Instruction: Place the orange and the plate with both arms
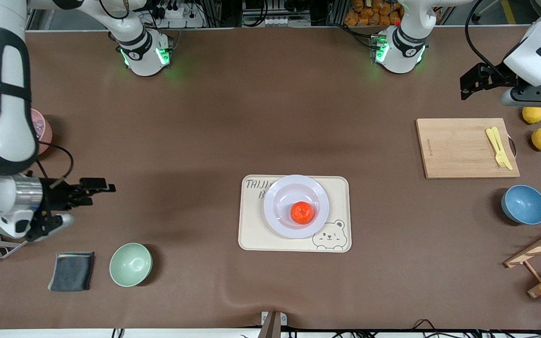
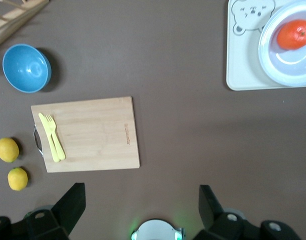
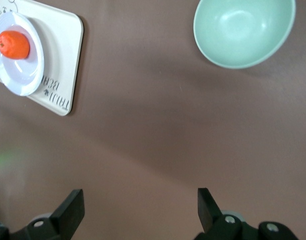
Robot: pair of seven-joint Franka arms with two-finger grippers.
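The orange sits in the plate, which rests on the tray mid-table. The left gripper hangs spread and empty over bare table beside the cutting board. The right gripper hangs spread and empty near the green bowl. Only the front view shows the dark cloth beside that bowl.

2 white arms, black joint bands, green-lit bases, black cables.
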